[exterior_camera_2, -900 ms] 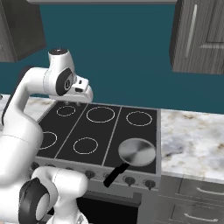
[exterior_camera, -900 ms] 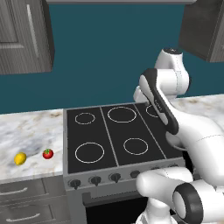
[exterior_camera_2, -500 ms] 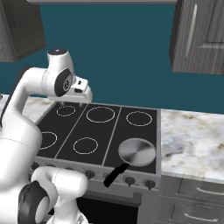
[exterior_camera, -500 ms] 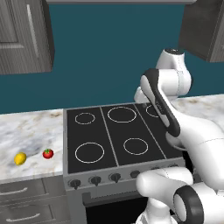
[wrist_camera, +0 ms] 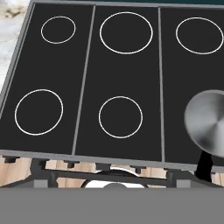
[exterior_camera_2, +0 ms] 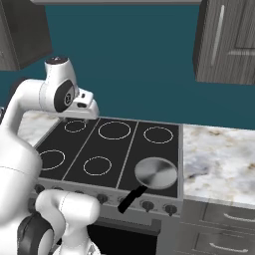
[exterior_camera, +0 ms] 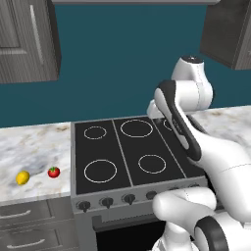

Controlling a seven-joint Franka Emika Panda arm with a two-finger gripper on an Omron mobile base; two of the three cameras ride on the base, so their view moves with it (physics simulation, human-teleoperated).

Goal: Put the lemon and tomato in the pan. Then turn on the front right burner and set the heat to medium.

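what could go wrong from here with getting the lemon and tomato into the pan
The lemon and tomato lie on the counter left of the stove, while the pan sits at its front right, so each carry crosses the whole cooktop. Both fruits are round and could roll when nudged. The pan's handle overhangs the knobs and could be bumped.

Pan looked like brushed grey metal with a soft sheen, its handle matt black. Stove top was smooth black glass with thin white burner rings, framed in dull grey metal. Counter read as polished marble, white with grey-tan veining. Tomato was glossy red, lemon a duller yellow. Cabinets showed matt dark grey woodgrain.
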